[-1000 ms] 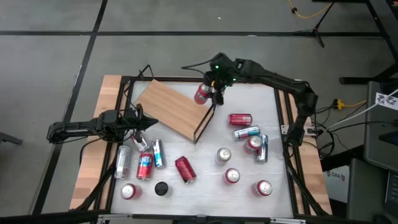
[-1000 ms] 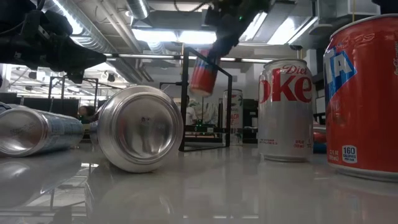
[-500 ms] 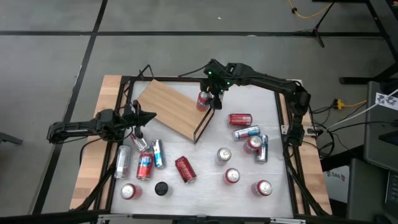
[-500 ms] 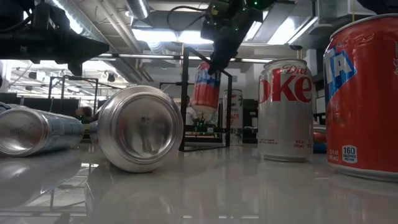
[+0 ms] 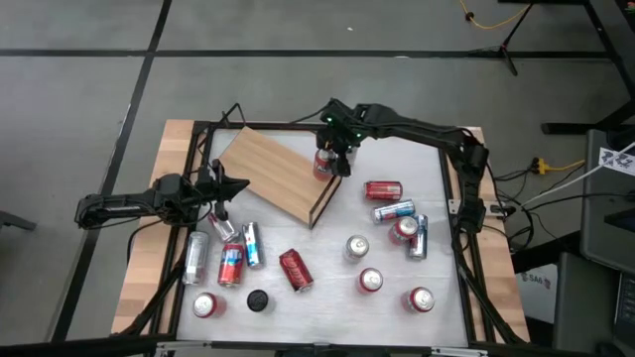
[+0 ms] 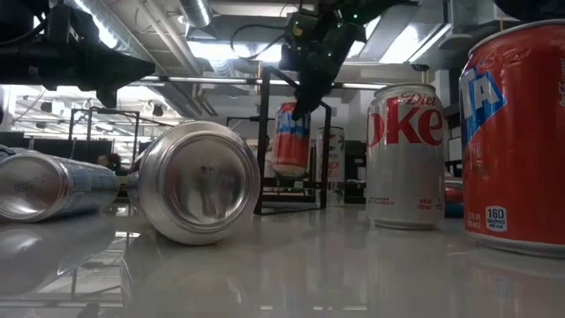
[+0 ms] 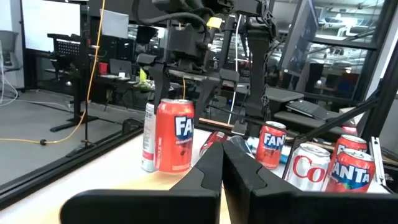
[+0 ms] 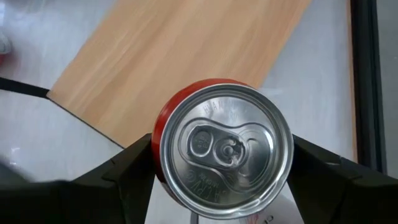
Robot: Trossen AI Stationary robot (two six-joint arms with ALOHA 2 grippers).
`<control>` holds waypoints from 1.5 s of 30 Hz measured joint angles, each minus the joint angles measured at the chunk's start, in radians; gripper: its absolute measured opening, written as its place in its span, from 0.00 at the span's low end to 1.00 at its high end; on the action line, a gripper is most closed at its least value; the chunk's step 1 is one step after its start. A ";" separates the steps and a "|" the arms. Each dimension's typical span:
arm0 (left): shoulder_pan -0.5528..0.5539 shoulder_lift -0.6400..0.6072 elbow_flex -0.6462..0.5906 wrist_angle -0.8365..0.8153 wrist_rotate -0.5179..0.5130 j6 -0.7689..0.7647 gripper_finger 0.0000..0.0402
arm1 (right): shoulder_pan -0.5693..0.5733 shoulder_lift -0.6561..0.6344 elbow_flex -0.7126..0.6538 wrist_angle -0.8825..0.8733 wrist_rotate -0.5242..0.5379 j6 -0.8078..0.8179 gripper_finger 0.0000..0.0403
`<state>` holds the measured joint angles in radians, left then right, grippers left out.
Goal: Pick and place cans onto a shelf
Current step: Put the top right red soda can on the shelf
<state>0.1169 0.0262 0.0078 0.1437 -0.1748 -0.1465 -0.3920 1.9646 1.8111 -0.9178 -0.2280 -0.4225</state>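
My right gripper point(image 5: 334, 157) is shut on a red can point(image 5: 323, 162), silver top up, over the far right corner of the shelf point(image 5: 273, 174), a light wooden board with a black frame at its right end. The left wrist view shows the can point(image 7: 174, 143) upright, its base at the board; whether it rests there I cannot tell. Several more cans point(image 5: 392, 243) stand or lie on the white table right of and in front of the shelf. My left gripper point(image 5: 236, 190) waits shut near the table's left edge, holding nothing. My right gripper pinches the red can's side wall just below its top rim point(image 8: 163, 163), one finger point(image 8: 134, 168) on each of two opposite sides. The fingers slant down from above and from the table's right. The can hangs upright below them, over the shelf board point(image 8: 186, 56).
Lying cans point(image 5: 230, 260) and a small black disc point(image 5: 258, 299) are at the near left. A big silver can point(image 6: 199, 181) and a Diet Coke can point(image 6: 404, 155) fill the low view. Black frame rails point(image 5: 451, 198) run along the table's sides.
My right gripper has come down and a little toward the table's left with the red can. The can, tilted and higher a second ago, now hangs upright low over the shelf's far right corner. The gripper stays shut on it.
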 joint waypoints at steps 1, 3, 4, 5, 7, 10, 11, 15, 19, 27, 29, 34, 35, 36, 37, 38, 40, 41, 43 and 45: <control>0.000 0.001 0.000 -0.001 0.000 0.000 0.00 | 0.000 0.003 0.000 0.006 -0.002 0.000 0.72; 0.000 0.001 0.000 -0.002 0.000 0.000 0.00 | 0.000 0.010 0.000 0.008 -0.007 0.001 0.72; 0.000 0.001 0.000 -0.002 0.000 0.000 0.00 | 0.000 0.013 0.000 0.008 -0.004 0.001 0.72; 0.000 0.002 0.000 -0.003 0.000 0.000 0.00 | 0.000 0.015 0.000 0.010 -0.005 0.001 0.72; 0.000 0.003 0.000 -0.001 0.000 0.000 0.00 | -0.001 0.018 0.000 0.007 -0.005 0.002 0.72; 0.000 0.005 0.000 -0.002 0.000 0.000 0.00 | 0.000 0.021 0.000 0.000 -0.001 0.000 0.72; 0.000 0.006 0.000 -0.001 0.000 0.000 0.00 | 0.000 0.021 0.000 0.001 -0.001 0.000 0.72; 0.000 0.006 0.000 -0.001 0.000 0.000 0.00 | 0.000 0.022 0.000 -0.003 -0.001 0.000 0.72; 0.000 0.006 0.000 -0.001 0.000 0.000 0.00 | 0.000 0.022 0.000 -0.003 -0.001 0.000 0.72; 0.000 0.006 0.000 -0.001 0.000 0.000 0.00 | 0.000 0.022 0.000 0.001 -0.002 -0.001 0.72; 0.000 0.006 0.000 -0.001 0.000 0.000 0.00 | 0.000 0.022 0.000 0.001 -0.018 -0.002 0.72; 0.000 0.006 0.000 -0.001 0.000 0.000 0.00 | 0.000 0.022 0.000 0.002 -0.055 -0.002 0.72; 0.000 0.006 0.000 -0.001 0.000 0.000 0.00 | 0.000 0.022 0.000 0.002 -0.054 -0.003 0.72; 0.000 0.006 0.000 -0.001 0.000 0.000 0.00 | 0.000 0.022 0.000 0.003 -0.054 -0.002 0.72; 0.000 0.006 0.000 -0.001 0.000 0.000 0.00 | 0.000 0.022 0.000 0.003 -0.054 -0.002 0.72; 0.000 0.006 0.000 -0.001 0.000 0.000 0.00 | 0.000 0.022 0.000 0.004 -0.054 -0.002 0.72; 0.000 0.006 0.000 -0.001 0.000 0.000 0.00 | 0.000 0.022 0.000 0.004 -0.054 -0.002 0.72; 0.000 0.006 0.000 -0.001 0.000 0.000 0.00 | 0.000 0.022 0.000 0.004 -0.054 -0.002 0.72; 0.000 0.006 0.000 -0.001 0.000 0.000 0.00 | 0.000 0.022 0.000 0.004 -0.054 -0.002 0.72; 0.000 0.006 0.000 -0.001 0.000 0.000 0.00 | 0.000 0.022 0.000 0.004 -0.054 -0.002 0.72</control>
<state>0.1169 0.0326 0.0078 0.1425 -0.1745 -0.1463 -0.3920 1.9862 1.8107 -0.9142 -0.2817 -0.4244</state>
